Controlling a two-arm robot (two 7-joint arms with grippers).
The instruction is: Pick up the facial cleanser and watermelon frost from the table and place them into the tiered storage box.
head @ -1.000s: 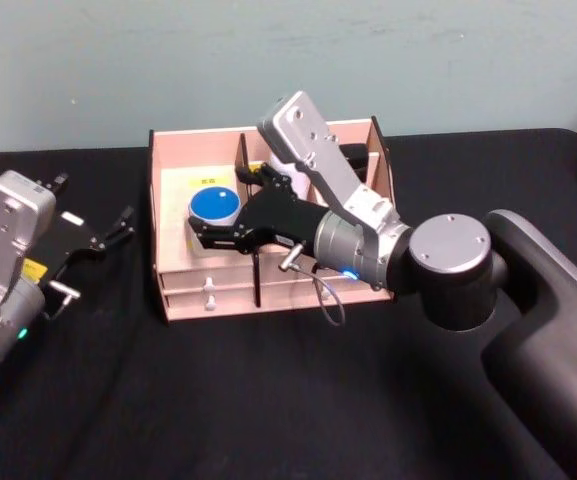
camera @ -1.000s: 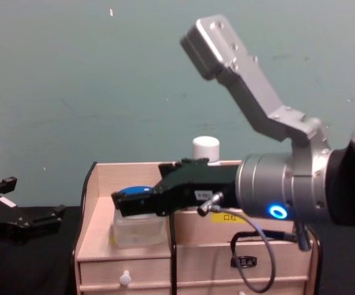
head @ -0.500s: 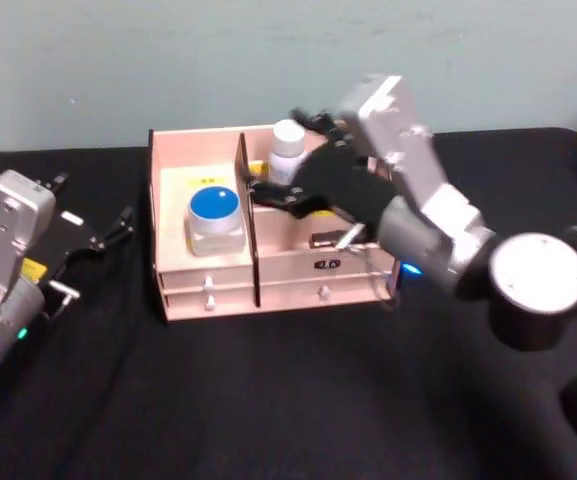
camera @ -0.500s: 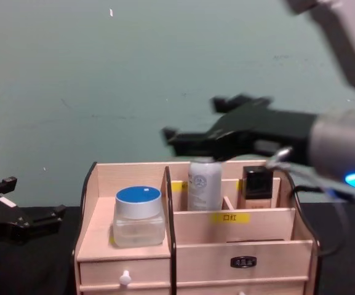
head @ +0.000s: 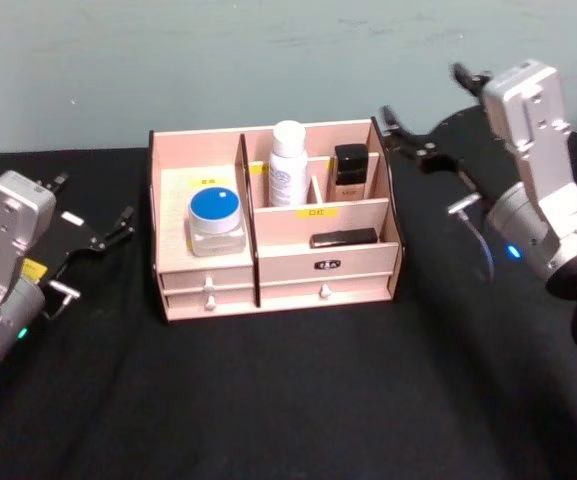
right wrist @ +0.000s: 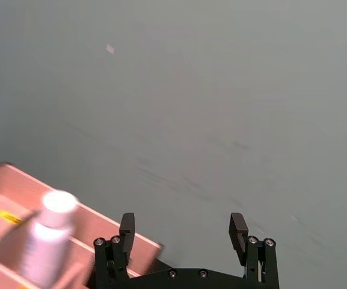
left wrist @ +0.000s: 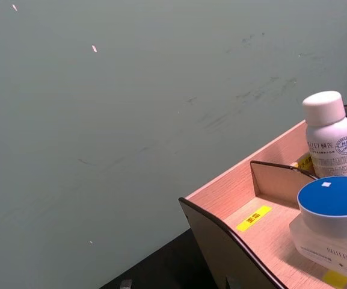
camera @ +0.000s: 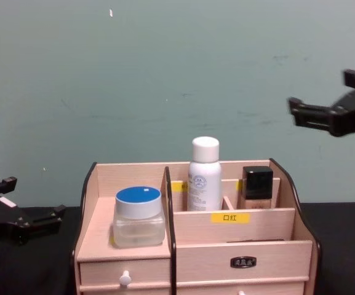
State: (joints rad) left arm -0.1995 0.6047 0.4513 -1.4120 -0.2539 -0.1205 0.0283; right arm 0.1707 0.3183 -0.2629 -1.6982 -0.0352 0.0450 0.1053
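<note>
Both items sit inside the tiered storage box [head: 273,275], which stands on the black counter [head: 288,400]. The watermelon frost [head: 214,220] rests on the low left shelf, where its squat jar fits with headroom to spare. The facial cleanser [head: 287,164] stands upright in the deeper rear compartment just right of the dark divider, a spot that suits a tall bottle because the walls keep it from tipping. A black-capped bottle [head: 349,171] occupies the neighbouring slot, and a dark flat item [head: 343,238] lies on the front step below.

The right claw [head: 423,115] hangs above and to the right of the box, its fingers spread apart and holding nothing; from the right wrist view its two fingertips [right wrist: 127,224] frame bare wall. The left claw [head: 93,225] is parked low on the counter left of the box, fingers apart and empty too.

To my eye the job looks finished, with nothing left on the counter to collect.
</note>
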